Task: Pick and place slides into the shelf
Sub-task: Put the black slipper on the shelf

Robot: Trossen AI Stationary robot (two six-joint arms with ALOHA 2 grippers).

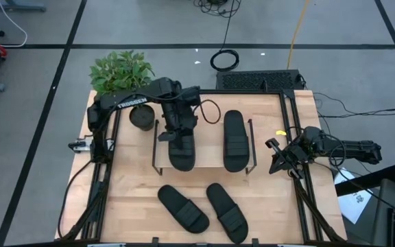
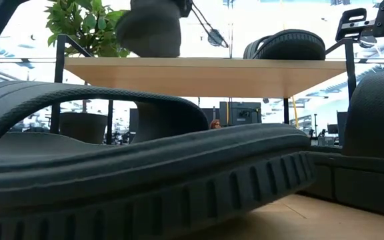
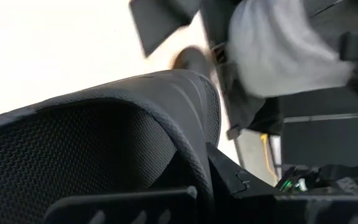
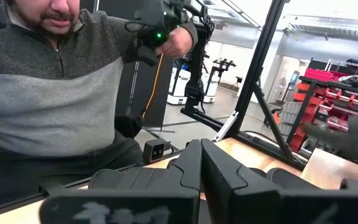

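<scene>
On the shelf (image 1: 204,167) top, my left gripper (image 1: 177,134) is clamped on the second slide (image 1: 182,152) beside the first (image 1: 234,140); I judge placing underway, next needing release, right gripper (image 1: 282,156) closed at the table edge.

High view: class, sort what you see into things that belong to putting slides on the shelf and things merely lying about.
Job:
- four slides: two on the shelf, at and; two on the table, at and
- left gripper, shut on the left shelf slide

Lying about:
- plant
- pot
- cable coil
</scene>
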